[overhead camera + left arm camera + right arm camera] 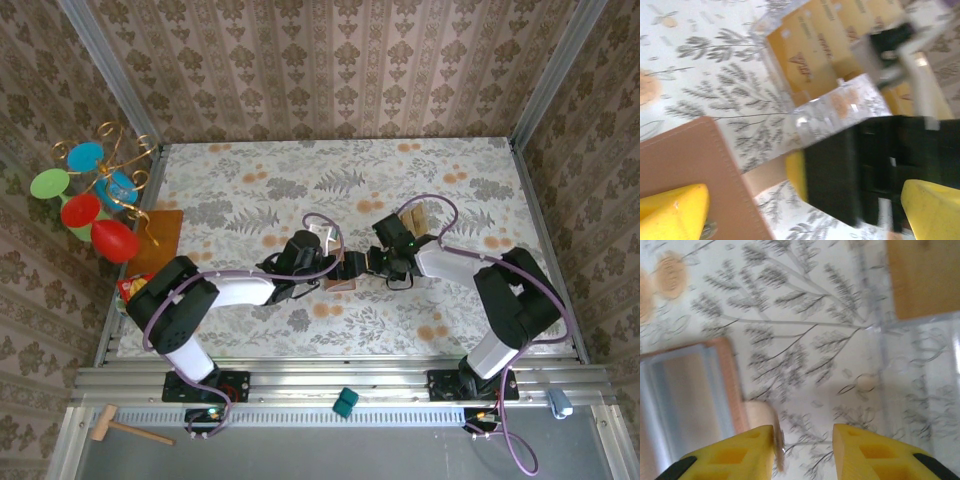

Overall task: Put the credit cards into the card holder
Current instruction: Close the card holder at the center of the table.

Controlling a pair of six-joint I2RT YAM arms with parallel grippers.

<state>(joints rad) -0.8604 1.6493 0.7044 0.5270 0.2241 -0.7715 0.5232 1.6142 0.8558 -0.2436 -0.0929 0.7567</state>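
Right wrist view: claw loose, holder strap by finger
The right gripper [802, 452] jaws are apart, nothing pinched; the card [760, 417] holder's strap lies just beside its finger. The left gripper [802, 212] gapes wide; credit cards [805, 65] sit in a clear tray [840, 105].

Flat tan-gold rectangular cards [805, 65] upper centre; reddish-brown stitched leather card holder [685, 160] lower left; white tablecloth [250, 190], grey leaf print, orange blossoms.
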